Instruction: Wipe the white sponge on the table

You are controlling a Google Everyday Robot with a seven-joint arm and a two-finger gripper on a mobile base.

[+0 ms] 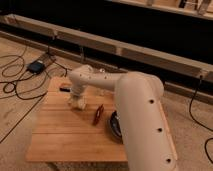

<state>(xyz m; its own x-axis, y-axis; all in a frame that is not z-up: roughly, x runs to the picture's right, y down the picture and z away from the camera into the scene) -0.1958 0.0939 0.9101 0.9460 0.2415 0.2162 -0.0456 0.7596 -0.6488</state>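
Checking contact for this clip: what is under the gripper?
The gripper is down at the table's far left part, with the white sponge beneath it. The arm hides part of a dark bowl.

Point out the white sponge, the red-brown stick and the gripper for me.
Small off-white blocky sponge [77, 103]: camera view, on its lower front face.
Slim red-brown stick-like object [97, 115]: camera view, mid-length.
Gripper [76, 98]: camera view, at its tip, down on the sponge at the bamboo-plank table [60, 135]'s far left.

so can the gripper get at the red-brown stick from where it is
Probably yes: the gripper is down at the white sponge on the table, and the red-brown stick lies just beside, nothing between them.
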